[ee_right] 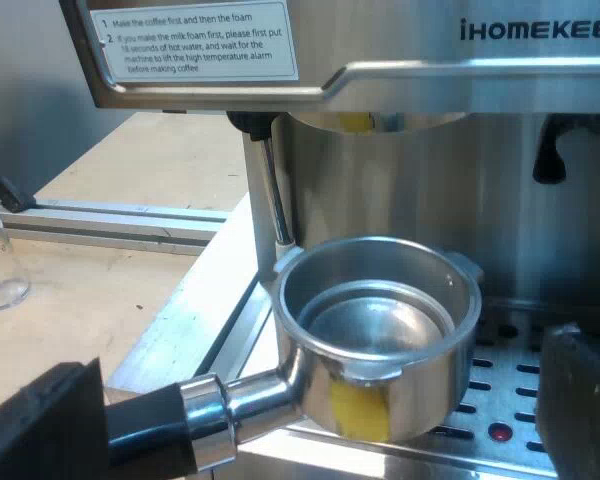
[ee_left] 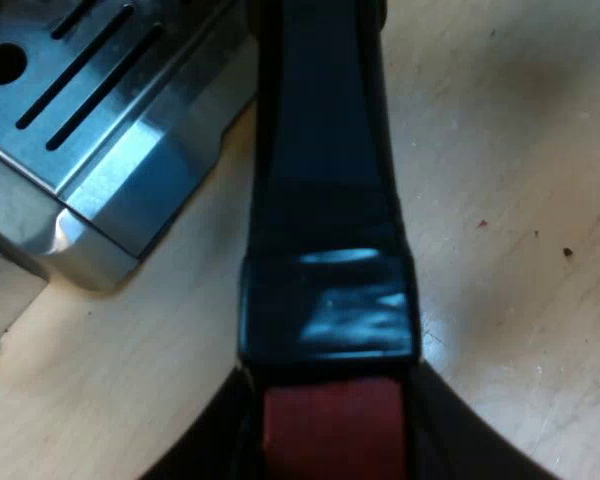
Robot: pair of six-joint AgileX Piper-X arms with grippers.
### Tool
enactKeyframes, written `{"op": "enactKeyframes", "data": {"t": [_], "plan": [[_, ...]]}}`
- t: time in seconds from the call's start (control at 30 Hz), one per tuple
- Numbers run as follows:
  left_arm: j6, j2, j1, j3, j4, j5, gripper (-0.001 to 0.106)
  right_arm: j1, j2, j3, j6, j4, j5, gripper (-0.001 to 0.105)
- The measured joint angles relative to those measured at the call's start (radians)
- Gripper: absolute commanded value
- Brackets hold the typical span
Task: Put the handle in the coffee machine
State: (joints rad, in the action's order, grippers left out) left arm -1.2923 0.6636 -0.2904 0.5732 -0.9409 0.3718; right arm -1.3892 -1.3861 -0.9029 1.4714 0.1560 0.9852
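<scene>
At the coffee machine's [ee_right: 410,90] front, the holder [ee_right: 380,330] hangs roughly level over the slotted drip tray [ee_right: 525,395]. It is under the round brew head [ee_right: 370,122] and clearly apart from it, so it is not locked in. Its metal cup faces up and its bare bottom shows. The steam pipe [ee_right: 270,190] stands just behind the cup's rim.

Left hand [ee_left: 330,400]: clamped on the holder's dark handle [ee_left: 325,170] at the red end [ee_left: 330,435], with one finger [ee_left: 205,440] on each side, both touching. The handle runs straight away from this hand, above the table [ee_left: 520,180], with a corner of the drip tray near its far part.

Right hand [ee_right: 325,360]: spread wide, holding nothing. I see one finger in front of the handle's dark part near the metal collar. The other is over the drip tray on the cup's far side, apart from the cup. I cannot tell whether the near finger touches the handle.

A measuring glass [ee_right: 0,250] stands upright on the table, well apart from the machine.
</scene>
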Motion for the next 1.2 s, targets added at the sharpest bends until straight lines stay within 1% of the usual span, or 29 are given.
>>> {"op": "enactKeyframes", "data": {"t": [0.17, 0.3, 0.37, 0.4, 0.47, 0.63, 0.77, 0.87, 1.0, 1.1, 1.13, 1.2], "plan": [[0.028, 0.002, 0.000, 0.000, 0.002, 0.019, 0.000, 0.000, -0.025, 0.000, 0.009, 0.029, 0.014, 0.087], [0.032, 0.002, 0.000, 0.000, 0.002, 0.023, 0.000, 0.000, -0.062, 0.000, 0.013, 0.057, 0.031, 0.087], [0.034, 0.002, 0.000, 0.000, 0.002, 0.023, 0.000, 0.000, -0.081, 0.001, 0.013, 0.081, 0.068, 0.087], [0.034, 0.002, 0.000, 0.000, 0.002, 0.023, 0.000, 0.000, -0.081, 0.001, 0.013, 0.081, 0.071, 0.087], [0.034, 0.002, 0.000, 0.000, 0.002, 0.037, 0.000, 0.000, -0.081, 0.001, 0.015, 0.090, 0.082, 0.087], [0.037, 0.007, 0.000, 0.000, 0.004, 0.043, 0.000, 0.009, -0.081, 0.001, 0.021, 0.090, 0.082, 0.087], [0.037, 0.037, 0.000, 0.000, 0.007, 0.043, 0.000, 0.028, -0.081, 0.001, 0.024, 0.090, 0.082, 0.087], [0.039, 0.045, 0.019, 0.000, 0.010, 0.046, 0.000, 0.029, -0.081, 0.001, 0.024, 0.090, 0.080, 0.087], [0.052, 0.045, 0.054, 0.000, 0.029, 0.045, 0.000, 0.029, -0.081, 0.001, 0.024, 0.090, 0.079, 0.087], [0.059, 0.045, 0.060, 0.000, 0.032, 0.043, 0.000, 0.029, -0.081, 0.001, 0.024, 0.090, 0.071, 0.087], [0.082, 0.045, 0.060, 0.000, 0.030, 0.045, 0.000, 0.029, -0.081, 0.001, 0.024, 0.090, 0.067, 0.087], [0.088, 0.051, 0.059, 0.000, 0.030, 0.045, 0.000, 0.029, -0.081, 0.001, 0.024, 0.090, 0.066, 0.087]]}}
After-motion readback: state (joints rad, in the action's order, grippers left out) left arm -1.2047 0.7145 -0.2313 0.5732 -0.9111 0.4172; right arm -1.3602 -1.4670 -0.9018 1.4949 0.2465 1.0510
